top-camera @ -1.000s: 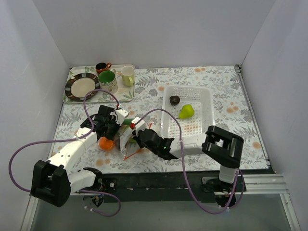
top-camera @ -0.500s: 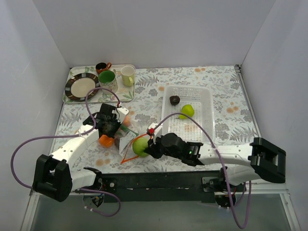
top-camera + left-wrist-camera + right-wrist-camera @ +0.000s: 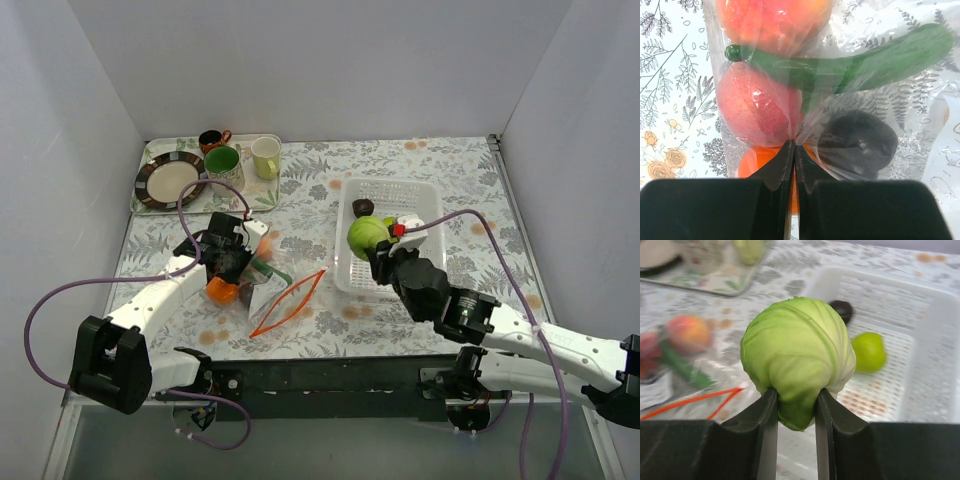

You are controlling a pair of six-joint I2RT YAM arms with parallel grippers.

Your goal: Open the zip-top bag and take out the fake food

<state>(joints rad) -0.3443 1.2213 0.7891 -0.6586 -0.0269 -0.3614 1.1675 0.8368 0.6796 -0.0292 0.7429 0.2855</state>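
Observation:
The zip-top bag (image 3: pixel 268 292) lies left of centre, its orange-red zip strip (image 3: pixel 290 303) spread open toward the right. My left gripper (image 3: pixel 230 268) is shut on the bag's plastic (image 3: pixel 805 125). Inside the bag I see a pink peach (image 3: pixel 755 107), an orange (image 3: pixel 775 20), a green pod (image 3: pixel 850 65) and a dark brown-purple piece (image 3: pixel 857 142). My right gripper (image 3: pixel 380 252) is opening on a round green cabbage-like fake food (image 3: pixel 797 357), held over the near left part of the white basket (image 3: pixel 432 200). It also shows in the top view (image 3: pixel 366 234).
The basket (image 3: pixel 940 340) holds a green pear (image 3: pixel 868 351) and a dark piece (image 3: pixel 363 208). A tray (image 3: pixel 150 205) at the back left carries a plate (image 3: pixel 171 180), a green mug (image 3: pixel 223 163), a cream mug (image 3: pixel 266 156) and a small brown cup (image 3: pixel 212 139). White walls enclose the table.
My right gripper has drawn the green food out of the bag and carried it right and back, over the basket. The bag's mouth now lies open. The left gripper kept its hold.

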